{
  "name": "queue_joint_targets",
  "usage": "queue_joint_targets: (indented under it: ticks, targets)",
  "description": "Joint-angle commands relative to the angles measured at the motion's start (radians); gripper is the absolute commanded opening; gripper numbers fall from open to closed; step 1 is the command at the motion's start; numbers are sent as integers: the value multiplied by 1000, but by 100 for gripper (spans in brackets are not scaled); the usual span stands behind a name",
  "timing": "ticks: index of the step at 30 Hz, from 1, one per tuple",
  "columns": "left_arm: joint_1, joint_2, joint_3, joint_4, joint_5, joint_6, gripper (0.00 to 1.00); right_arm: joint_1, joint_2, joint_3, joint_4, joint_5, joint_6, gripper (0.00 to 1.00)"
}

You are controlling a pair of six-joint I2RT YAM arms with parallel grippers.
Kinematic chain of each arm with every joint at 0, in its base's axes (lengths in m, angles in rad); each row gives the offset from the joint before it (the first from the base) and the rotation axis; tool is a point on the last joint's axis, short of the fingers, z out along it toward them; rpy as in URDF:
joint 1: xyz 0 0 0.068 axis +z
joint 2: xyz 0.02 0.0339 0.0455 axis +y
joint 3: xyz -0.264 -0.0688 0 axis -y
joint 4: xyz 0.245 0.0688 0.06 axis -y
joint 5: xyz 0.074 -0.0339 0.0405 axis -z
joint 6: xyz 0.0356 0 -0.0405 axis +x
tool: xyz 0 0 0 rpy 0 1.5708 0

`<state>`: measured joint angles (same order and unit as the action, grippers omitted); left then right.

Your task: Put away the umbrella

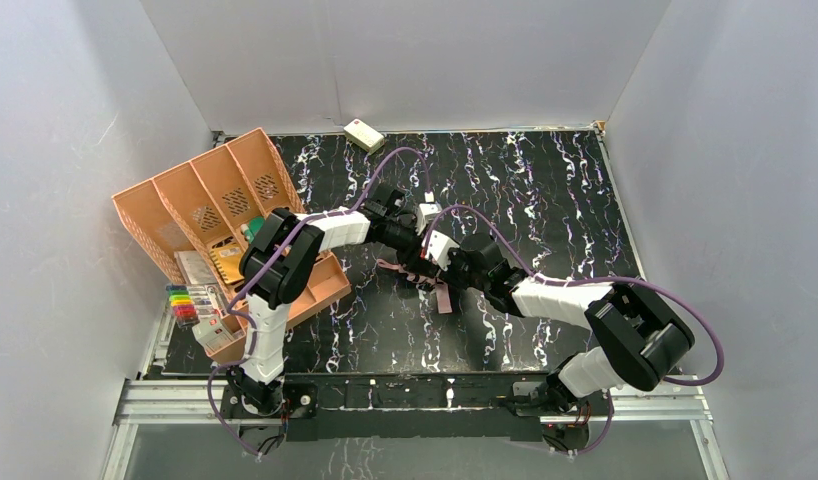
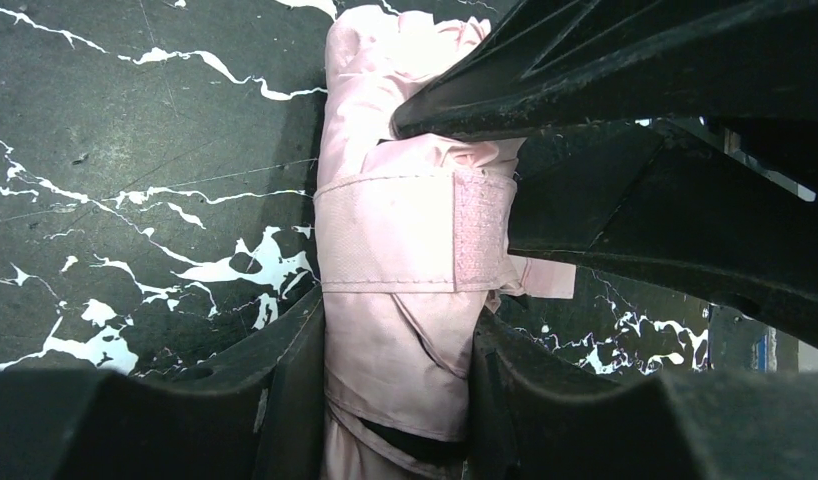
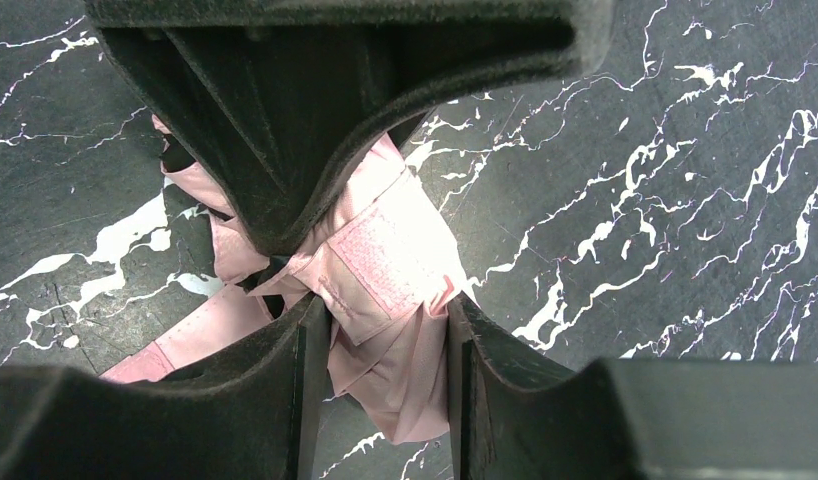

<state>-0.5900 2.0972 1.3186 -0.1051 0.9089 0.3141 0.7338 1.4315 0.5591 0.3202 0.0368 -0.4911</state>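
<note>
The umbrella [image 2: 405, 230] lies folded on the black marbled table, a pink bundle with its strap [image 2: 385, 245] wrapped round it. From above only bits of the umbrella [image 1: 390, 266] and a loose pink strap end [image 1: 442, 297] show under the two grippers. My left gripper [image 2: 397, 320] is shut on the umbrella, both fingers pressed against the fabric. My right gripper [image 3: 387, 310] is shut on the umbrella [image 3: 385, 270] a little further along. The two grippers [image 1: 410, 250] [image 1: 443, 262] meet head to head at the table's middle. Each wrist view shows the other gripper's black body close above.
An orange compartment organizer [image 1: 225, 190] stands tilted at the left, with packets in it. A set of coloured markers [image 1: 185, 300] lies at its near end. A small cream box [image 1: 364, 134] sits against the back wall. White walls enclose three sides of the table.
</note>
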Motion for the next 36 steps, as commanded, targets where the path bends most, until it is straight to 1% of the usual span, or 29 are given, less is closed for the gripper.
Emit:
queue_joint_targets:
  ticks: [1, 2, 3, 4, 7, 9, 11, 13, 15, 17, 18, 19, 20, 23, 24, 26, 27, 30, 33, 36]
  targets:
    - [-22, 64, -46, -170, -71, 5, 12, -4, 13, -42, -146, 38, 20, 39]
    - [-22, 64, -49, -172, -78, 3, 9, -5, 4, -42, -147, 39, 23, 44]
    - [-23, 63, -52, -174, -88, -3, 5, -5, -8, -41, -149, 40, 25, 47]
    - [-24, 63, -56, -179, -97, -6, 1, -4, -29, -39, -153, 41, 32, 56]
    - [-24, 60, -76, -181, -136, -24, 0, -5, -93, -21, -182, 52, 62, 69]
    - [-24, 55, -93, -178, -155, -41, 0, -5, -143, 9, -235, 65, 95, 73]
    - [-24, 48, -110, -174, -179, -73, 0, -4, -191, 52, -310, 77, 150, 76]
    - [-24, 43, -122, -167, -217, -112, 0, -4, -246, 94, -384, 101, 262, 77]
    - [-24, 29, -139, -147, -266, -179, 0, -5, -342, 116, -482, 103, 468, 78]
    - [-31, 3, -164, -120, -308, -227, 0, -5, -388, 158, -645, 184, 778, 78]
    - [-35, -21, -185, -102, -338, -258, 0, -5, -399, 168, -718, 201, 896, 80]
    - [-46, -52, -217, -66, -386, -302, 0, -5, -430, 146, -737, 196, 1059, 81]
    - [-55, -71, -241, -49, -426, -344, 0, -4, -448, 118, -724, 198, 1139, 82]
    - [-101, -165, -340, 43, -616, -475, 0, -5, -511, -20, -661, 244, 1448, 81]
    - [-144, -216, -379, 79, -743, -513, 0, -7, -527, -57, -626, 236, 1514, 81]
    - [-219, -261, -432, 123, -890, -562, 0, -8, -541, -108, -578, 211, 1597, 78]
    - [-243, -274, -451, 142, -958, -598, 0, -8, -546, -131, -569, 207, 1640, 74]
    - [-287, -288, -472, 158, -1023, -628, 0, -11, -546, -181, -533, 184, 1702, 67]
    - [-328, -282, -475, 159, -1067, -643, 0, -21, -540, -232, -458, 140, 1755, 60]
    - [-363, -277, -475, 158, -1108, -646, 0, -34, -527, -256, -446, 127, 1791, 57]
